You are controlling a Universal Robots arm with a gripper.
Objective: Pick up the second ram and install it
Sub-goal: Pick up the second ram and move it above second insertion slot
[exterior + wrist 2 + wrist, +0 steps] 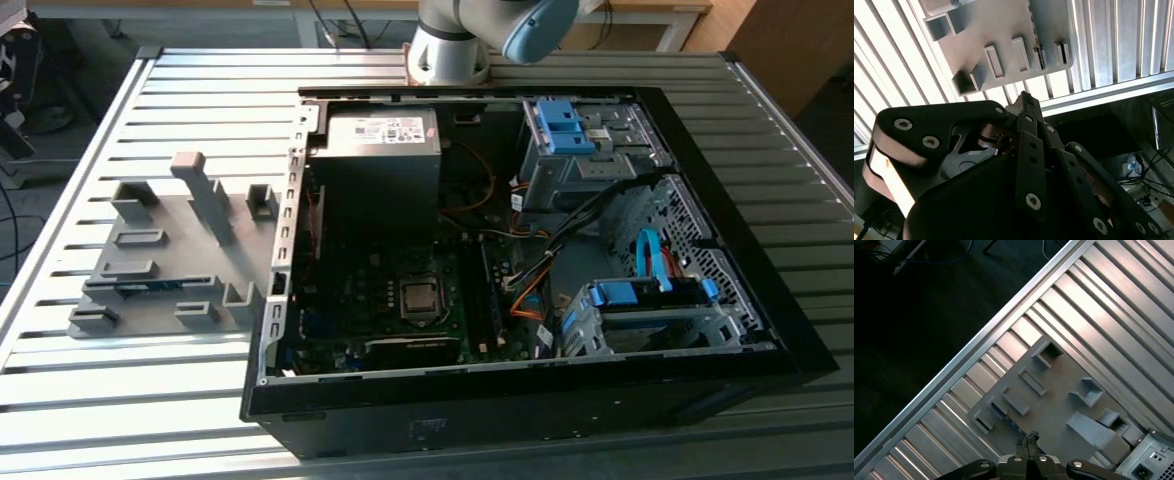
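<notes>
Hanging over the grey holder fixture [1059, 405], the gripper [1028, 437] is showing its fingertips drawn narrow together in both wrist views, with nothing between them. The second ram [140, 287] is sitting in a slot of the fixture, toward the fixture's edge on the exterior view's left, and the gripper is standing apart from it. In the exterior view the fixture is lying on the slatted table [200, 90], just beside the open computer case [534, 395], with bare slats lying free along its other sides. The first wrist view is taking in the table's metal rim [979, 345] and dark floor [914, 315] beyond it. The second wrist view is looking past the gripper's black linkages to the slots.
</notes>
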